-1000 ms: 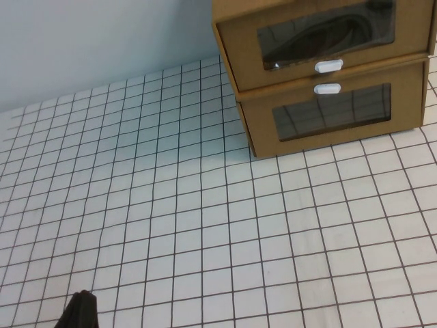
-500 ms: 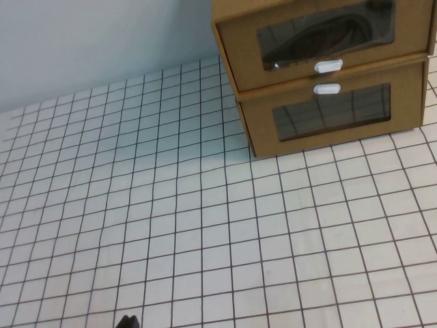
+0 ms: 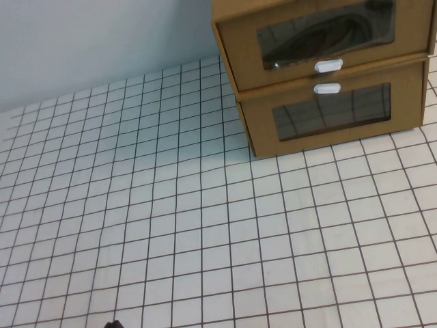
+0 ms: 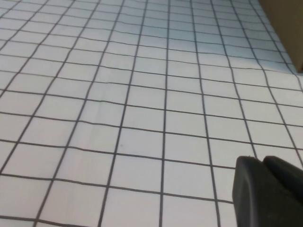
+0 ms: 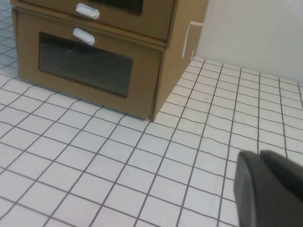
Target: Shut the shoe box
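The shoe box (image 3: 239, 31) is the upper of two stacked brown cardboard boxes at the far right, with a clear window and a white pull tab (image 3: 328, 65) below it. Its front sits about level with the box under it. Its lower edge and tab (image 5: 87, 10) show in the right wrist view. My left gripper (image 4: 262, 161) is shut and empty, low over the tiles at the near left; only a dark tip (image 3: 114, 324) shows in the high view. My right gripper (image 5: 259, 154) is shut and empty, to the right of the boxes and apart from them.
The lower cardboard box (image 3: 259, 133) has its white tab (image 3: 327, 88) above its window; it also shows in the right wrist view (image 5: 142, 71). A pale wall (image 3: 102, 41) runs behind. The table (image 3: 205, 225) is white tile with dark grid lines.
The left gripper's dark tip has sunk toward the high view's bottom edge and shifted right, so less of it shows. The boxes have not moved.
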{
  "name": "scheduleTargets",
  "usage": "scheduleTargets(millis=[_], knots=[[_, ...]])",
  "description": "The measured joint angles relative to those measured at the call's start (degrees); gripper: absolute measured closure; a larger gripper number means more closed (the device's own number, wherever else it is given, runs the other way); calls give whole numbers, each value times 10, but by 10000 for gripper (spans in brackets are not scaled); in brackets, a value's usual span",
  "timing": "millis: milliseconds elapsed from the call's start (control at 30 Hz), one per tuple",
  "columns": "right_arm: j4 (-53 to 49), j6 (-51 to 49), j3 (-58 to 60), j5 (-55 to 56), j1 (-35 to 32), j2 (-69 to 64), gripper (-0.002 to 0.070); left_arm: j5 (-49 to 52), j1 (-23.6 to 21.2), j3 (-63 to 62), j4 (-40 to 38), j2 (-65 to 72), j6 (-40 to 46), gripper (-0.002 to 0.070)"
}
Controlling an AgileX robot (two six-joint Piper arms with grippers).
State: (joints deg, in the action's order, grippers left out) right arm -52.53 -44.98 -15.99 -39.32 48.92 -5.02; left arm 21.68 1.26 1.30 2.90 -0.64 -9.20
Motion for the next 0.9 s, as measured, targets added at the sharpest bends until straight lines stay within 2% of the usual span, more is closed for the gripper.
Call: scheduleTargets(millis=[133, 900], knots=[[0, 0, 0, 0, 0, 0, 691, 0, -14, 0, -1, 0, 2, 677], [-3, 0, 0, 0, 0, 0, 691, 0, -14, 0, -1, 0, 3, 677]])
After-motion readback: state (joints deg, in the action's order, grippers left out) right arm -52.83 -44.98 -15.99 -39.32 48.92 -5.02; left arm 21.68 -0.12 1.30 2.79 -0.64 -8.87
